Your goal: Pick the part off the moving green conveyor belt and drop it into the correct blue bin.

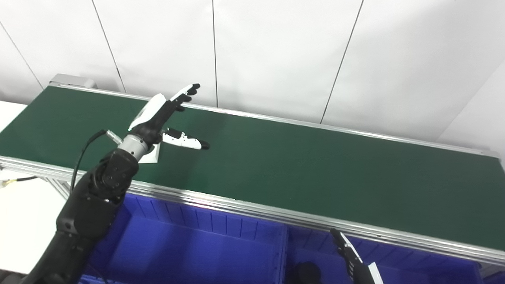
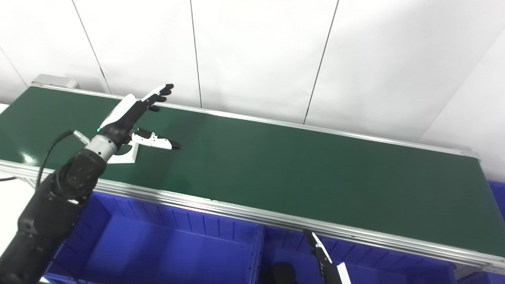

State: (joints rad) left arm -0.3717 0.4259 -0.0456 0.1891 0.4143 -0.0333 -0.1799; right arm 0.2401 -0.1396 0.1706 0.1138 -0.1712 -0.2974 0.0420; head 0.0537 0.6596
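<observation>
My left hand (image 1: pixel 163 116) is raised over the left part of the green conveyor belt (image 1: pixel 296 165), open, with fingers stretched toward the wall and thumb pointing right. A white part (image 1: pixel 151 154) lies flat on the belt just below the wrist, mostly hidden by the hand; in the right eye view the white part (image 2: pixel 125 155) shows a curved cut-out. Only the fingertips of my right hand (image 1: pixel 351 256) poke up at the bottom edge, over the blue bins; whether it is open or shut does not show.
Two blue bins sit below the belt's near aluminium rail (image 1: pixel 252 207): a large left bin (image 1: pixel 189 248) and a right bin (image 1: pixel 426 268) with a dark round object (image 1: pixel 305 272) in it. A white wall rises behind the belt. A cable (image 1: pixel 85 148) loops off my left forearm.
</observation>
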